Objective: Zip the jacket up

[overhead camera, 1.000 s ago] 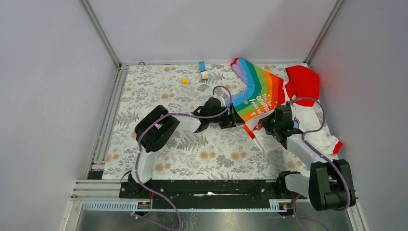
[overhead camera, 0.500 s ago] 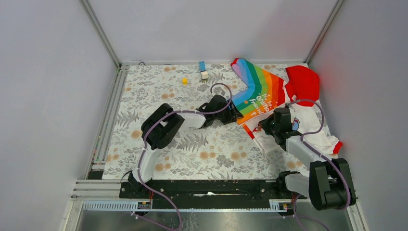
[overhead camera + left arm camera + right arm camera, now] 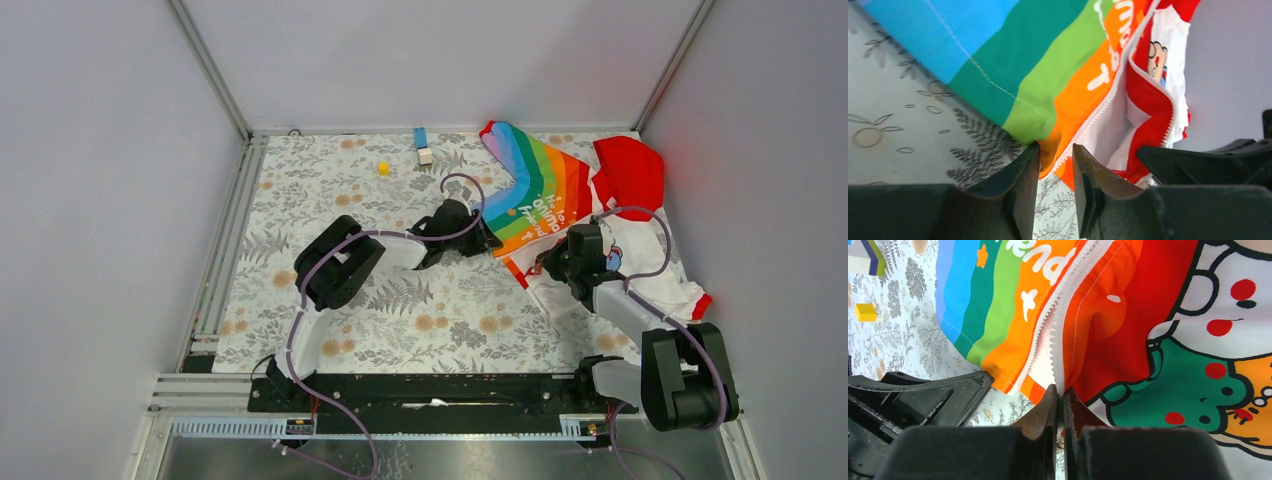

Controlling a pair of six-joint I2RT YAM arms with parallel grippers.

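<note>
The jacket [image 3: 560, 200] lies at the back right, rainbow panel [image 3: 530, 185] spread out, red hood [image 3: 632, 172] behind it. Its white zipper [image 3: 1048, 335] is apart along the front. My left gripper [image 3: 492, 243] is open at the panel's lower corner; in the left wrist view the orange hem [image 3: 1053, 150] sits between its fingertips [image 3: 1031, 160]. My right gripper [image 3: 1060, 395] is shut on the zipper edge of the other front half, beside the cartoon print [image 3: 1188, 385]. In the top view it [image 3: 548, 265] is close to the left gripper.
A blue and white block [image 3: 422, 146] and a small yellow cube [image 3: 382, 168] lie at the back of the floral tabletop [image 3: 400, 300]. Grey walls enclose the table on three sides. The two grippers are very near each other.
My left gripper has moved a little back, up to the jacket's lower corner. The right gripper has held its place on the zipper edge.
</note>
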